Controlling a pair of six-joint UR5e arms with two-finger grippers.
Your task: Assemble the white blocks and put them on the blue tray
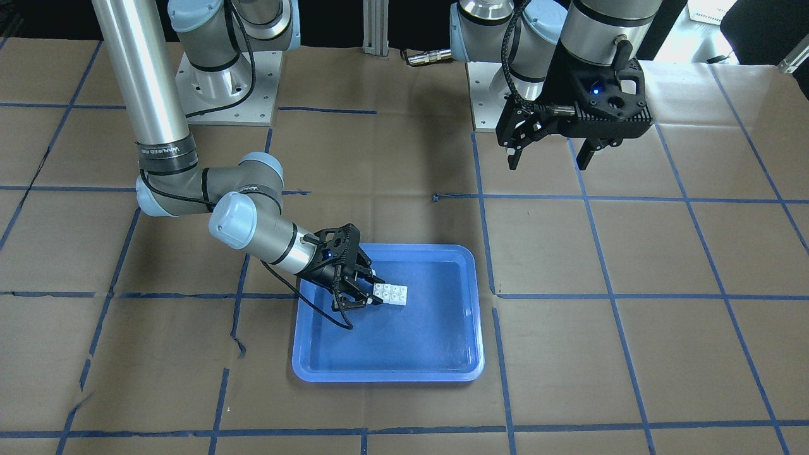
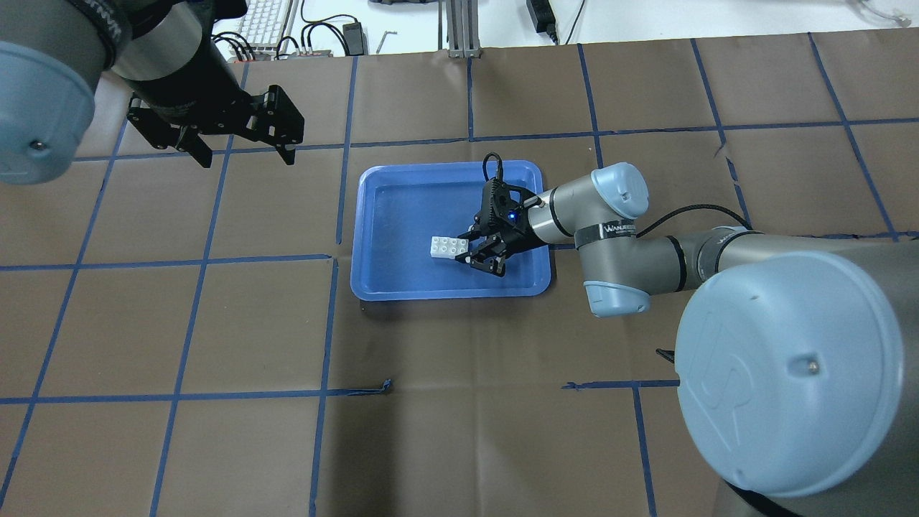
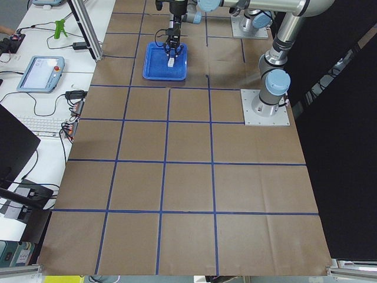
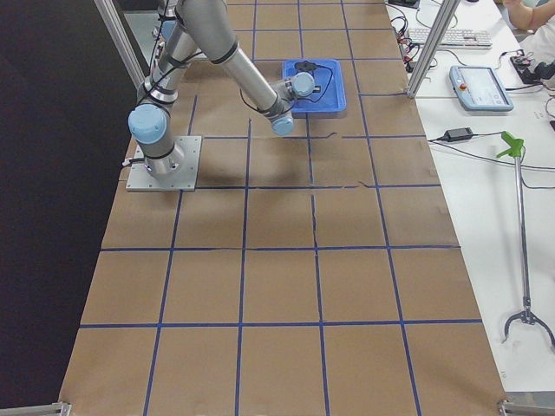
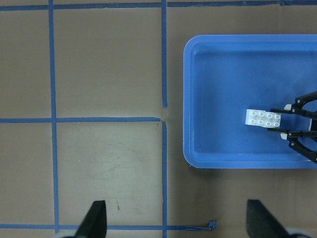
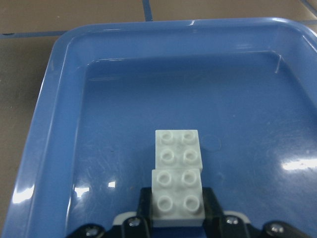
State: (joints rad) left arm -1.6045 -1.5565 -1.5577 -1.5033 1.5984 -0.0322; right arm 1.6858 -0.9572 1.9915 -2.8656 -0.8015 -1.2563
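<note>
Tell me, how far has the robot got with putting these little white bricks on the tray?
Nearly finished. Done: the two white blocks sit end to end on the floor of the blue tray, apparently joined. In hand: the right gripper clasps the nearer block. Left: letting go and pulling away. The left gripper hangs open, off to the side of the tray.

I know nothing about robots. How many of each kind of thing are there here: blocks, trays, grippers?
white blocks: 2
blue tray: 1
grippers: 2, the left gripper and the right gripper
Total: 5
</note>
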